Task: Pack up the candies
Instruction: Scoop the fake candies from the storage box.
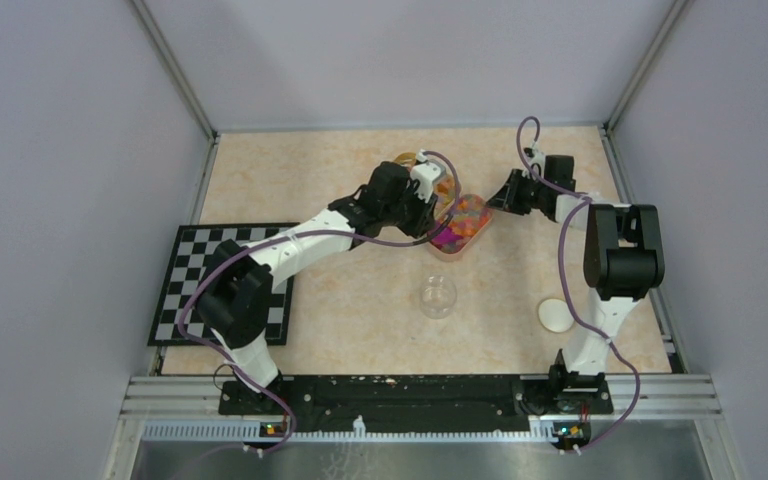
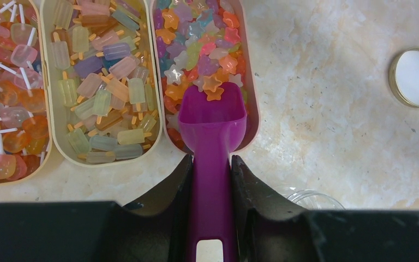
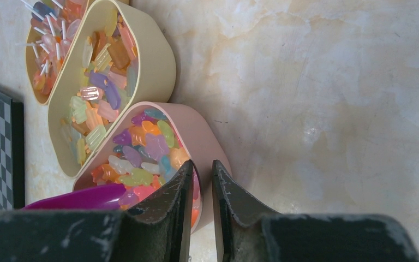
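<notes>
The candies are small star-shaped sweets in many colours, heaped in a pink oblong tray. My left gripper is shut on the handle of a purple scoop. The scoop's bowl lies in the near end of that tray, with an orange star at its lip. My right gripper straddles the pink tray's wall, one finger among the candies and one outside, shut on the wall. From above, both grippers meet at this tray.
Two cream trays sit beside the pink one, one of popsicle sweets and one of lollipops. An empty glass jar stands nearer the bases, with its white lid to the right. A checkerboard lies at the left.
</notes>
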### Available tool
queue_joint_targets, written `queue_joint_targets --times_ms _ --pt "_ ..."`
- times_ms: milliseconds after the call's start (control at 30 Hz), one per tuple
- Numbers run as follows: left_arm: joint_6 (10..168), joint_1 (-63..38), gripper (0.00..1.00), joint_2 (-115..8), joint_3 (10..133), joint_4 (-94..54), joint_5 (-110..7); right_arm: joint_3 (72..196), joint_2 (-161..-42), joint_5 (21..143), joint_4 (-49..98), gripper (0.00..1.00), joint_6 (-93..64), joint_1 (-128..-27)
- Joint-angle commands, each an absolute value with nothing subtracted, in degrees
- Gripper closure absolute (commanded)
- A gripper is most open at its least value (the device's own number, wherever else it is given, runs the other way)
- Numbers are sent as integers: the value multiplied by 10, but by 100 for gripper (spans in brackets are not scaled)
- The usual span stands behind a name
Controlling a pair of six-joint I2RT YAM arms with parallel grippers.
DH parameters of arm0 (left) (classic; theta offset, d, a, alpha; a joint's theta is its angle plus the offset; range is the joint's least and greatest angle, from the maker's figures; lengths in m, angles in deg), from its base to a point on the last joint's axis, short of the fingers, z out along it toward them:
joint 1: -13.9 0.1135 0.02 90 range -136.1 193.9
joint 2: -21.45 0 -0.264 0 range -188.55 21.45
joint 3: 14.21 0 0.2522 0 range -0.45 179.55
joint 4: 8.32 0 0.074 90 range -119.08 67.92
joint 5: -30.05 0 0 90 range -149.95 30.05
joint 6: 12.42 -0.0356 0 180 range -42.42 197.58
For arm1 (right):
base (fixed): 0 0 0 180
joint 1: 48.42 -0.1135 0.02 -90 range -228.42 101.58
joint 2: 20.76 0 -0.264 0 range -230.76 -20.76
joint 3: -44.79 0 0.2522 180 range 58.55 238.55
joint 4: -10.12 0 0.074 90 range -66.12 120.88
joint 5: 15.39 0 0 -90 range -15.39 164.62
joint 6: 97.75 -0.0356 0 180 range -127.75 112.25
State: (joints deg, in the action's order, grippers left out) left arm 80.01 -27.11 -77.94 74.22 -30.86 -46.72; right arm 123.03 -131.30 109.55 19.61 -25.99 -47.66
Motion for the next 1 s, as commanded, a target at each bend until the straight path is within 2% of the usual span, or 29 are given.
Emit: queue_joint_targets --times_ms 0,533,967 --pt "814 -283 100 -781 716 -293 -480 1220 -1303 1091 186 83 -257 -481" --pt "822 -298 100 -772 639 -226 -537 1213 -1305 1100 171 84 -266 -481" --pt "830 -298 100 -752 563 -144 -538 1213 -1304 1100 171 85 -267 -481"
